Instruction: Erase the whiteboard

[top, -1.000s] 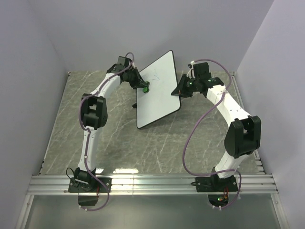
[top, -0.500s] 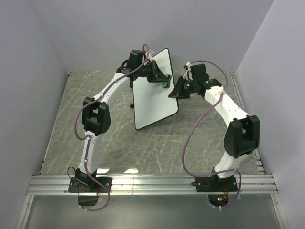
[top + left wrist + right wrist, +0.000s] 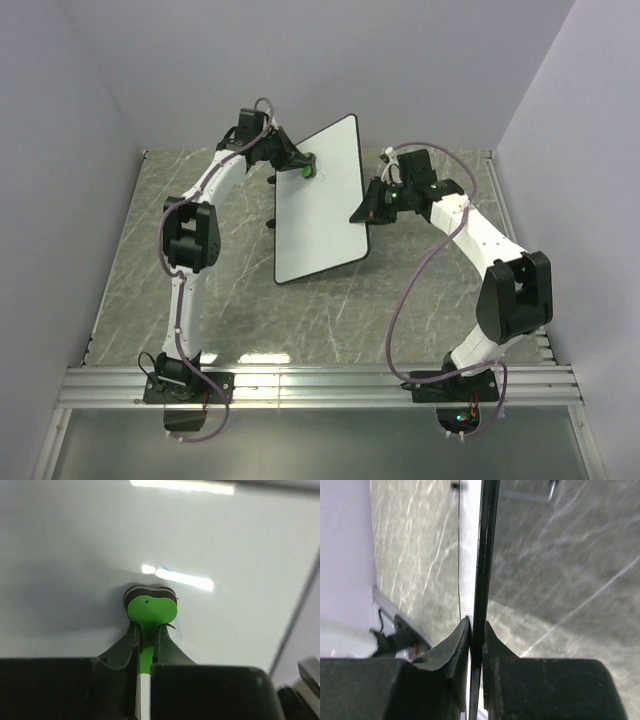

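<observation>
The whiteboard [image 3: 322, 205], apparently tilted, runs lower-left to upper-right, its right edge pinched by the right claw [image 3: 362, 213]; the left claw [image 3: 146, 630] clamps a green eraser [image 3: 151, 609] against its upper-left face.

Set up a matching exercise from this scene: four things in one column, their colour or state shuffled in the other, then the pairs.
1. whiteboard
2. eraser
3. right gripper
4. table

A. grey, marbled
B. green, between the jaws of the left gripper
C. white, held at a tilt
D. jaws closed on the board's thin rim

Pairs: 1-C, 2-B, 3-D, 4-A
</observation>
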You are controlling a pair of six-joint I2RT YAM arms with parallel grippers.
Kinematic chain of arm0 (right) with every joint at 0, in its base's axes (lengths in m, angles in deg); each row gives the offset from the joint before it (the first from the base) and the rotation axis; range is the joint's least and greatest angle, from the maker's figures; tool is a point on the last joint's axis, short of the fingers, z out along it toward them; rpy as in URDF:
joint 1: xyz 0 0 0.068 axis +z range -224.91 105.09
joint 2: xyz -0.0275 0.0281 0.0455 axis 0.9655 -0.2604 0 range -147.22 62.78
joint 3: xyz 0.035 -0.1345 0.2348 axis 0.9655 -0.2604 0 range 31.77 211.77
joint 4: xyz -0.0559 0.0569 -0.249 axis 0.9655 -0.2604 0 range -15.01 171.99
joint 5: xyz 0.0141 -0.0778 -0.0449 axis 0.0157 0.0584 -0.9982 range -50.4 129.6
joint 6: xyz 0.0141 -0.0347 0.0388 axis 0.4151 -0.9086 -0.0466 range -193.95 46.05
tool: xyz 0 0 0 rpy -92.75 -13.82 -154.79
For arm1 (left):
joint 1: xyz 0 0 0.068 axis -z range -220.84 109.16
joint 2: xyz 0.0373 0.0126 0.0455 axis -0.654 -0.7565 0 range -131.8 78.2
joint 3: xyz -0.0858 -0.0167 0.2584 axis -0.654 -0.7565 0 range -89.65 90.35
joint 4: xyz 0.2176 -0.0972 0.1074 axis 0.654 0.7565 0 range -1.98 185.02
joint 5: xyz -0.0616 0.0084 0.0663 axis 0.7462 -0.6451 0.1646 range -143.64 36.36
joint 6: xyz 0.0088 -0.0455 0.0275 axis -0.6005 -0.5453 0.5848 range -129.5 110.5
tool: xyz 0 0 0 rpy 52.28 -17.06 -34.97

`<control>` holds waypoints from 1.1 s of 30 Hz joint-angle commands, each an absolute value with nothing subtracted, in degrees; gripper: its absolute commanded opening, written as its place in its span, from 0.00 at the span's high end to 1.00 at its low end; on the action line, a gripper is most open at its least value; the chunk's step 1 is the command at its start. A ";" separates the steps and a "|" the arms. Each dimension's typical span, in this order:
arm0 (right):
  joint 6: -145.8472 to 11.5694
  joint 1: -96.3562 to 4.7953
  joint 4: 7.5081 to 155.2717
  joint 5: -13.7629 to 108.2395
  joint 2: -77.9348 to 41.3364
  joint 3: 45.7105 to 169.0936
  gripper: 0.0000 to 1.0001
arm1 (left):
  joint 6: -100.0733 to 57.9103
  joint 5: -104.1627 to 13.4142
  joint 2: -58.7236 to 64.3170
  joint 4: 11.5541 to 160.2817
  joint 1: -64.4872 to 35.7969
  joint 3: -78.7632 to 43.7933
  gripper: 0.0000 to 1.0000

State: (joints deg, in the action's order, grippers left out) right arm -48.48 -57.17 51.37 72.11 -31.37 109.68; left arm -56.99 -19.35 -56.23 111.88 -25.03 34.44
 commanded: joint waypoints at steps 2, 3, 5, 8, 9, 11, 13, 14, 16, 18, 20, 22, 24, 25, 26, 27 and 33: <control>-57.08 -53.64 42.35 76.77 -28.19 103.32 1.00 | -54.68 -21.20 -63.81 114.29 -27.92 40.15 1.00; -57.17 -53.72 42.09 76.78 -27.92 102.79 1.00 | -53.89 -21.20 -64.09 114.56 -28.01 40.68 1.00; -57.69 -53.73 41.56 75.99 -28.18 103.05 1.00 | -53.19 -21.20 -64.27 114.47 -27.93 39.29 1.00; -58.05 -53.64 40.33 74.76 -29.76 104.97 1.00 | -51.43 -20.06 -63.40 116.40 -27.31 37.88 1.00; -57.96 -53.55 40.41 74.67 -30.29 106.20 1.00 | -50.21 -19.80 -62.78 117.02 -26.96 37.27 1.00; -57.87 -53.64 40.32 74.58 -32.05 107.52 1.00 | -48.71 -19.45 -61.20 118.08 -25.30 36.39 1.00; -57.78 -53.64 40.15 74.40 -33.89 109.63 1.00 | -46.07 -18.84 -58.65 118.87 -22.67 35.59 1.00; -57.69 -53.46 40.15 74.23 -34.51 110.34 1.00 | -45.28 -18.31 -58.03 119.22 -21.69 35.59 1.00; -57.69 -53.38 39.62 73.53 -36.26 112.53 1.00 | -42.82 -15.77 -56.54 121.15 -18.63 35.85 1.00; -57.78 -53.38 38.74 72.91 -37.59 114.82 1.00 | -41.23 -14.53 -54.43 121.95 -16.68 33.93 1.00; -57.78 -53.29 38.48 72.47 -38.82 115.79 1.00 | -40.35 -13.38 -52.59 122.56 -14.48 32.52 1.00; -57.61 -53.20 38.57 72.90 -39.61 116.84 1.00 | -40.44 -15.04 -51.27 121.78 -13.60 29.98 1.00; -57.52 -53.02 38.74 73.08 -39.96 117.20 1.00 | -41.57 -15.22 -49.94 119.76 -13.69 27.87 1.00; -57.52 -52.67 38.83 73.34 -40.05 117.20 1.00 | -41.84 -15.84 -50.12 119.84 -14.12 28.38 1.00; -57.69 -52.67 38.57 73.35 -39.96 117.20 1.00 | -42.54 -16.63 -51.07 120.19 -14.47 29.08 1.00; -57.78 -52.32 38.57 73.17 -39.88 117.02 1.00 | -43.07 -17.24 -51.78 120.54 -15.00 30.83 1.00; -58.48 -51.53 38.66 72.47 -37.25 113.87 1.00 | -45.45 -24.53 -55.91 119.66 -21.76 31.90 1.00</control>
State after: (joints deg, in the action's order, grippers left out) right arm -50.47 -56.76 38.70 75.41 -36.48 116.76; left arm -45.03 -18.11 -51.14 117.78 -18.21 31.88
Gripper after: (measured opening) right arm 0.169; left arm 0.075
